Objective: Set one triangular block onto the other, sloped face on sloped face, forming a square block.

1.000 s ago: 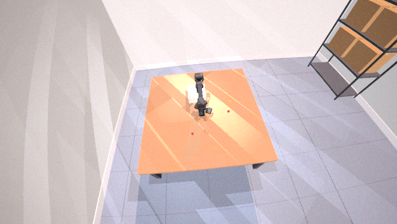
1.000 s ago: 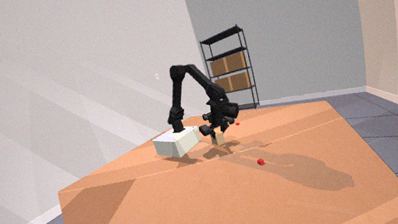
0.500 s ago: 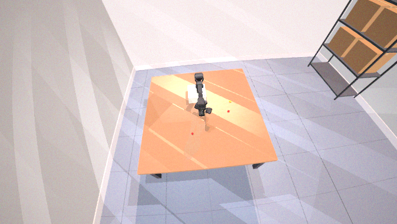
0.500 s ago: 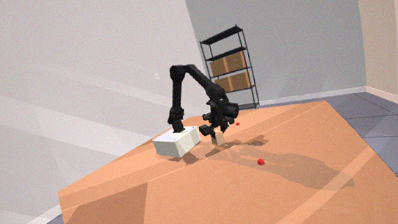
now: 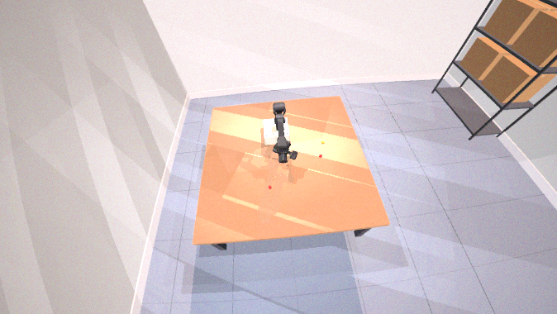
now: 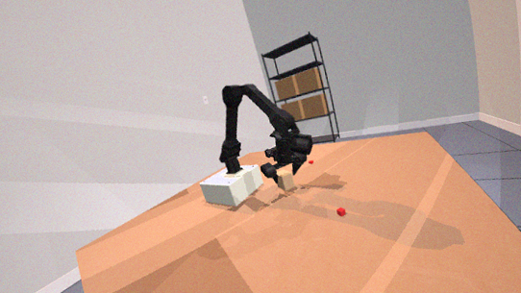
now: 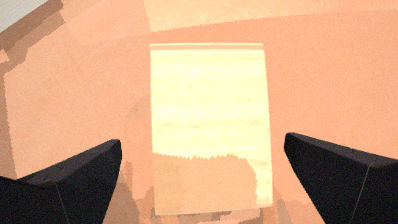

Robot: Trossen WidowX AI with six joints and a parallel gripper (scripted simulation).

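Observation:
The two wooden triangular blocks show as one pale, squarish block (image 6: 286, 182) (image 7: 210, 105) on the table, below my hand. No seam can be made out in the exterior view. In the wrist view its top face looks flat, partly in shadow, with a thin strip along its far edge; whether that strip is the lower block sticking out a little is unclear. My gripper (image 6: 286, 176) (image 7: 205, 144) is open, with one finger on each side of the block and a visible gap at both sides. In the top view the arm hides most of the block.
The white arm base (image 5: 269, 132) (image 6: 219, 195) stands close behind the block. A small red cube (image 5: 269, 187) (image 6: 341, 212) lies towards the front. Another red cube (image 5: 320, 156) (image 6: 310, 162) and a small yellow item (image 5: 322, 142) lie off to the right in the top view.

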